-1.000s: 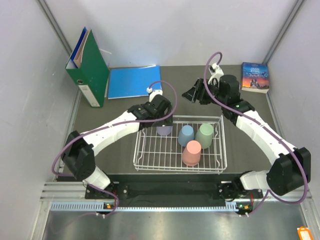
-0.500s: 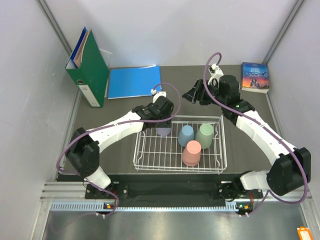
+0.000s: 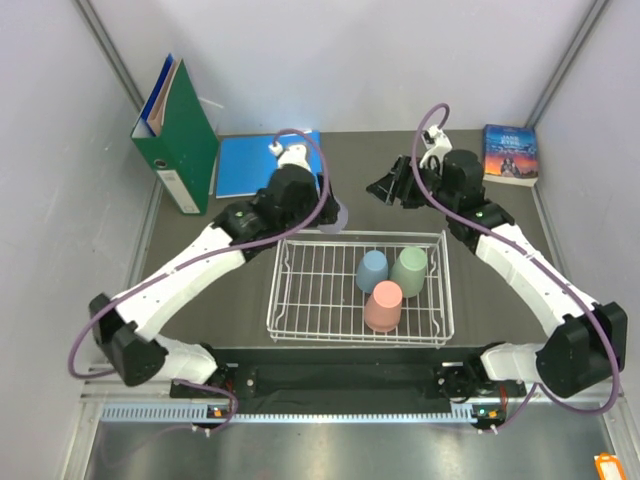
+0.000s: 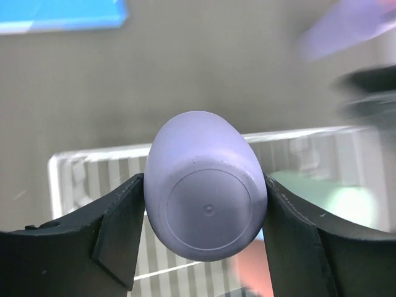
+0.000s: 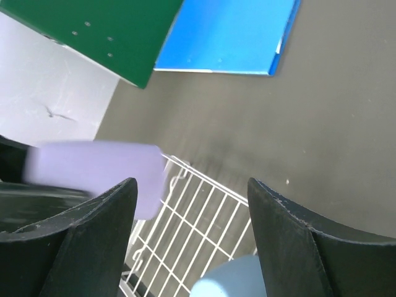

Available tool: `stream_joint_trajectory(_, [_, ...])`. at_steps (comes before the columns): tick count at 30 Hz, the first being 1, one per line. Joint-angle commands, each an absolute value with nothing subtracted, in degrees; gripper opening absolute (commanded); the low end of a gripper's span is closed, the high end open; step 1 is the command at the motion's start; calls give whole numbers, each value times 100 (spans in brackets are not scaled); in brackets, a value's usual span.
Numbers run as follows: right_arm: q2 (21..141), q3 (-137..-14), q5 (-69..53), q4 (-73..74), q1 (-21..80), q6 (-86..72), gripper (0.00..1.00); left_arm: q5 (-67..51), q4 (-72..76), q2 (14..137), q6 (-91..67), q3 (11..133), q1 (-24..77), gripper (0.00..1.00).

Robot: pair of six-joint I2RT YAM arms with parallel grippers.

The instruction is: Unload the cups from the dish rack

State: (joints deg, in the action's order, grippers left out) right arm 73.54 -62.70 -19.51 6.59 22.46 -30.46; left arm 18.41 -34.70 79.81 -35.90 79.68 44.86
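Observation:
My left gripper (image 3: 325, 208) is shut on the lavender cup (image 4: 204, 201) and holds it in the air over the far left edge of the white dish rack (image 3: 300, 300); the cup also shows in the top view (image 3: 337, 214) and blurred in the right wrist view (image 5: 99, 173). The dusty blue cup (image 3: 372, 270), sage green cup (image 3: 410, 269) and salmon pink cup (image 3: 383, 305) stand upside down in the right half of the rack. My right gripper (image 3: 385, 187) is open and empty, above the table behind the rack's far edge (image 5: 204, 204).
A green binder (image 3: 178, 135) stands at the far left with a blue folder (image 3: 262, 163) lying beside it. A book (image 3: 510, 154) lies at the far right. Grey walls close in the table on three sides.
My left gripper has lifted the lavender cup out of the rack's far left corner and carried it up and away, towards the blue folder. The right arm has barely moved.

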Motion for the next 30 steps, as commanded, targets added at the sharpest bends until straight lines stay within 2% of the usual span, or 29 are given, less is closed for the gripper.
stream_joint_trajectory(1, [7041, -6267, -2249, 45, 2320, -3321, 72, 583, -2086, 7480, -3971, 7841, 4018, 0])
stream_joint_trajectory(3, [6996, -6118, -2408, -271, 2320, -3419, 71, -625, -988, 7295, -4418, 7253, 3589, 0])
stream_joint_trajectory(6, [6900, -6003, -2575, -482, 2320, -3559, 71, -1648, 266, 7233, -5225, 6620, 3079, 0])
stream_joint_trajectory(13, [6636, -5783, -2988, -1072, 2338, -3911, 68, -2644, 2887, 7566, -6871, 5635, 2628, 0])
stream_joint_trajectory(19, [6688, -5739, -3190, -1169, 2373, -4007, 67, -2917, 3839, 7936, -7575, 5440, 2619, 0])
stream_joint_trajectory(25, [6996, -5836, -3331, -1301, 2461, -4095, 65, -3006, 4096, 8112, -7813, 5414, 2645, 0])
stream_joint_trajectory(27, [7144, -5880, -3331, -1336, 2522, -4113, 62, -3085, 4166, 8165, -7831, 5423, 2654, 0])
stream_joint_trajectory(30, [7329, -5959, -3357, -1336, 2592, -4122, 52, -3146, 4289, 8270, -7928, 5414, 2689, 0])
